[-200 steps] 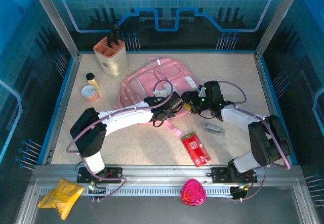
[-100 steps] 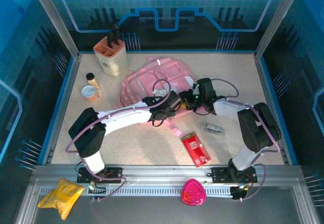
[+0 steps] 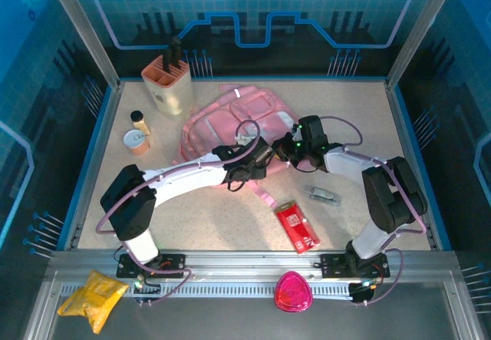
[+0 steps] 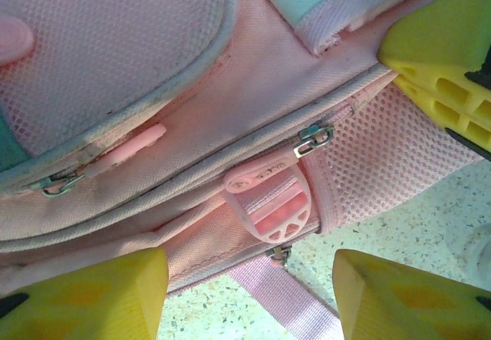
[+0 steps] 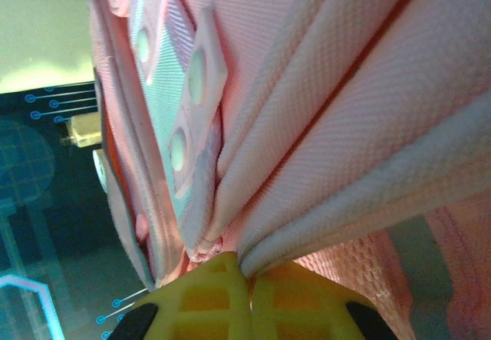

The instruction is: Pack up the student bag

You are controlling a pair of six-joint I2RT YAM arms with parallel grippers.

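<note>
The student bag [image 3: 230, 121], a soft pink backpack, lies flat at the table's middle back. My left gripper [image 3: 261, 156] hovers at its near right edge, open. In the left wrist view its yellow fingers [image 4: 84, 298] stand wide apart over a pink strap [image 4: 284, 302], below a pink buckle [image 4: 272, 206] and a metal zipper pull [image 4: 314, 139], gripping nothing. My right gripper [image 3: 288, 146] meets the same edge from the right. In the right wrist view it [image 5: 249, 275] is shut, pinching a fold of the bag's fabric [image 5: 345, 87].
A beige holder [image 3: 169, 83] stands at the back left, with a small bottle [image 3: 138, 119] and a round tape roll [image 3: 136, 140] near it. A red packet [image 3: 297, 226] and a small grey item [image 3: 324, 195] lie front right.
My right gripper moved left to the bag's edge and closed on a fold of its fabric. The left gripper's fingers spread a little wider. The bag's near edge shifted slightly.
</note>
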